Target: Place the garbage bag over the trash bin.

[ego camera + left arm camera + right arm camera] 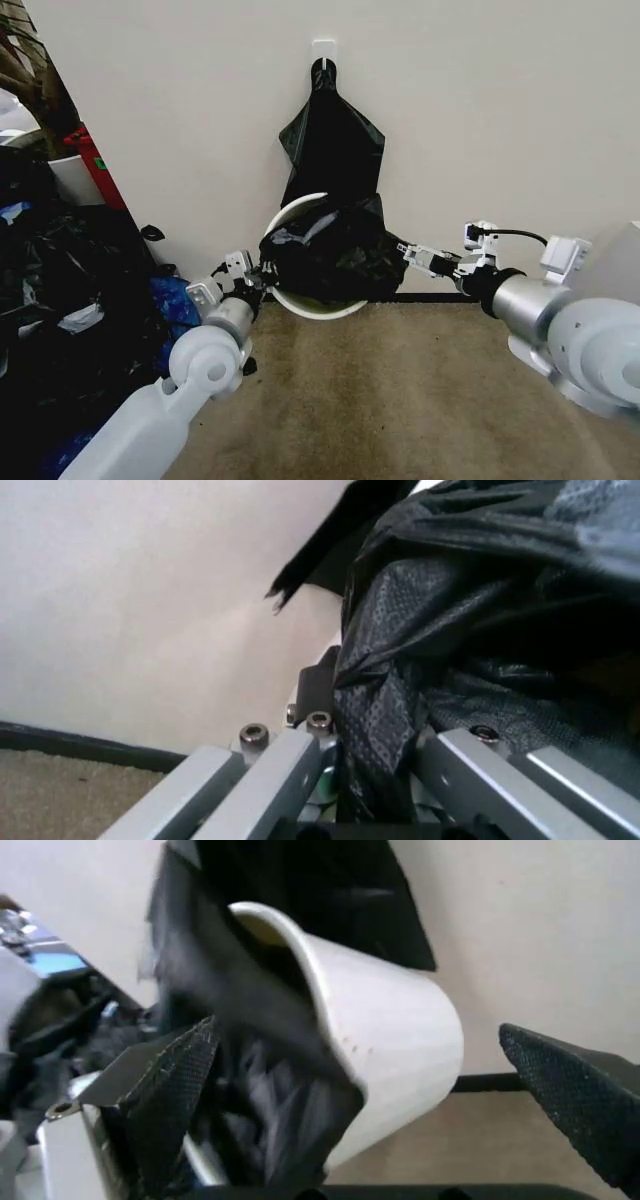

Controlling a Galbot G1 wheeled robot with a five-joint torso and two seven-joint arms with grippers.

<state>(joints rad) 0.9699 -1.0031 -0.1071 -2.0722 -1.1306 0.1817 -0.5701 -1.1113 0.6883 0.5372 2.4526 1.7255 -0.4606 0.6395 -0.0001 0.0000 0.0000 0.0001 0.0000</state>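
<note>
I see the trash bin [312, 306] tipped against the far wall, its open mouth tilted up and toward me, held up off the carpet [400, 400] by my left pincer. The garbage bag [330, 255] is draped over the mouth of the bin, glossy and crumpled, covering most of the opening; a strip of white rim shows along the upper left and the near edge.

My left pincer [258, 279] sits at the bin's left side, at the edge of the bag. In the left wrist view the left pincer [375, 780] is clamped on a bunched fold of the garbage bag [470, 630], black film pinched between its metal fingers [290, 769].

My right pincer [408, 250] reaches in from the right, touching the bag's right edge. In the right wrist view its pads stand wide apart: one pad [170, 1087] lies against the garbage bag [260, 1125] on the bin's open end, the other pad [580, 1095] hangs free on the outer side of the trash bin [390, 1042], so the pincer [375, 1091] straddles the wall of the bin without gripping.

Above the bin, flat black bags [330, 140] hang from a white hook [323, 52] on the wall. To the left lies a heap of stuffed black sacks [60, 300], with a red container [95, 160] behind it.
</note>
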